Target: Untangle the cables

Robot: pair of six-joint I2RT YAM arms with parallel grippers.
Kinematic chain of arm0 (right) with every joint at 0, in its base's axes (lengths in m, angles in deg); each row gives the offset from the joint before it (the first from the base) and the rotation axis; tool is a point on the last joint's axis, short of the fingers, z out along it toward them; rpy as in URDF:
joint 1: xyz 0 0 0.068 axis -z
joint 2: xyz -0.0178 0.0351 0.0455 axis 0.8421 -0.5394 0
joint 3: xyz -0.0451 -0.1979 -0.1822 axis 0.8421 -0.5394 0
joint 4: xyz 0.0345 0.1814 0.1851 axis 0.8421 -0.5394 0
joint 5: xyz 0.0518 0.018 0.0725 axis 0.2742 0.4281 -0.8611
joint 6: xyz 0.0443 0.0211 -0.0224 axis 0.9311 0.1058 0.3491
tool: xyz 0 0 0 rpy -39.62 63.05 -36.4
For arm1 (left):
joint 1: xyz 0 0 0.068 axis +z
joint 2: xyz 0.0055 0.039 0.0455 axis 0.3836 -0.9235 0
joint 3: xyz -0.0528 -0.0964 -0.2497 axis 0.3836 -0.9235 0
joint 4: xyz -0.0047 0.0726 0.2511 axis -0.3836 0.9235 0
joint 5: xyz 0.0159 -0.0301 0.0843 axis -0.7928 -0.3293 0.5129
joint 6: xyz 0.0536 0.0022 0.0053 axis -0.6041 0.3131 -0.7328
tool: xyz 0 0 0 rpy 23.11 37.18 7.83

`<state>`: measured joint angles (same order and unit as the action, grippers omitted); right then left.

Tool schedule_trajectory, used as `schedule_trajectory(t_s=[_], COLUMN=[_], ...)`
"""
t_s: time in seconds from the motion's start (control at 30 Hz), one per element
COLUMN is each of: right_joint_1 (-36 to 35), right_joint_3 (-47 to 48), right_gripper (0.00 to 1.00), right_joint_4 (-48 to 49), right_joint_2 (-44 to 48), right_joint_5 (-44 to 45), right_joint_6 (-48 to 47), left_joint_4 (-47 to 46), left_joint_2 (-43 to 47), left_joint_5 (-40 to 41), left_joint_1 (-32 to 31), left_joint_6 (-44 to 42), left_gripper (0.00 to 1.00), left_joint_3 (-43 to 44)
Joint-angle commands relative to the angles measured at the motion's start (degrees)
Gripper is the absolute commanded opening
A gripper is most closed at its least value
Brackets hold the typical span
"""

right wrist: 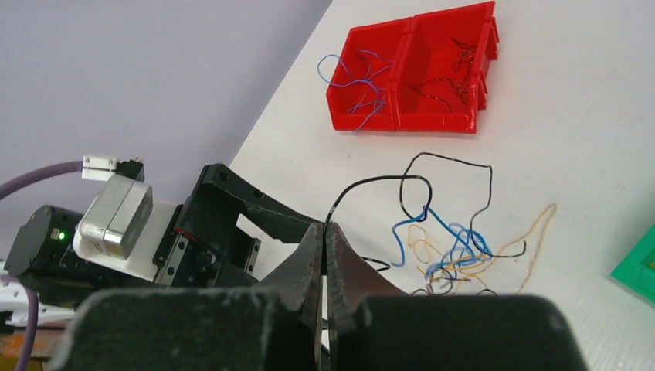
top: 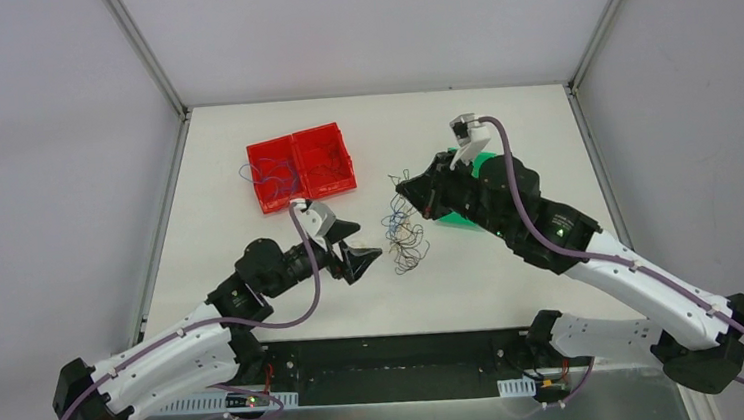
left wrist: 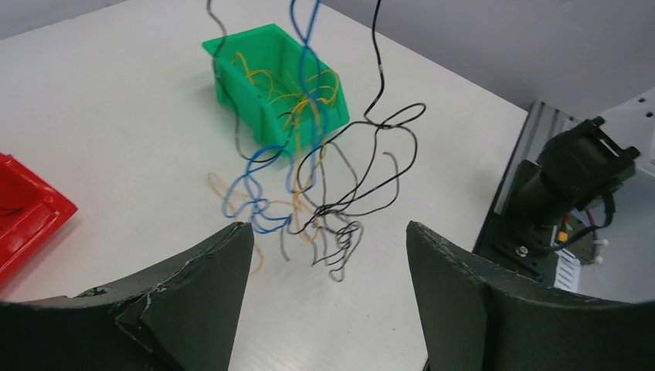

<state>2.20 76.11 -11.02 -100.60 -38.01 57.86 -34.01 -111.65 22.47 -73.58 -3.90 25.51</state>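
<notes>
The cables (top: 405, 235) are a loose tangle of thin black, blue and yellow strands, hanging down to the white table between the two arms. In the right wrist view my right gripper (right wrist: 325, 226) is shut on a black cable that rises from the tangle (right wrist: 452, 249). From above, that gripper (top: 402, 183) is over the tangle's far side. My left gripper (top: 368, 241) stands open just left of the tangle, nothing between its fingers. In the left wrist view the strands (left wrist: 328, 193) hang just beyond the open gripper (left wrist: 328, 228) and run up out of frame.
A red two-compartment bin (top: 302, 165) at the back left holds blue cables in one half and black ones in the other. A green bin (left wrist: 270, 77) with yellow and orange cables sits to the right of the tangle, partly under the right arm (top: 508, 209).
</notes>
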Motion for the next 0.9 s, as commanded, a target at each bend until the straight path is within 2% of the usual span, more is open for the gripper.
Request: schedule_trajectory(t_s=[0.0,0.17,0.5,0.73,0.87], right_joint_1=[-0.06,-0.12,-0.05,-0.12,-0.07], right_joint_3=[0.67,3.44,11.1,12.05,14.75], right_gripper=[0.0,0.0,0.0,0.0,0.0], right_joint_4=[3.64,3.74,3.6,12.32,12.83], right_joint_2=[-0.94,-1.07,-0.53,0.56,-0.84], right_joint_5=[7.1,11.26,15.5,20.53,24.6], right_joint_6=[3.51,5.62,8.62,10.85,11.68], left_joint_4=[-0.19,1.44,-1.6,-7.17,-10.86], left_joint_2=[-2.47,-5.33,-3.08,-0.72,-1.55], left_joint_5=[6.86,11.27,13.8,10.99,7.06], left_joint_1=[-0.17,-0.18,-0.15,-0.2,-0.18], left_joint_6=[0.24,0.64,-1.82,-2.61,-3.07], left_gripper=[0.74,0.78,0.79,0.76,0.75], left_joint_3=[1.59,2.75,-0.48,-3.62,-4.77])
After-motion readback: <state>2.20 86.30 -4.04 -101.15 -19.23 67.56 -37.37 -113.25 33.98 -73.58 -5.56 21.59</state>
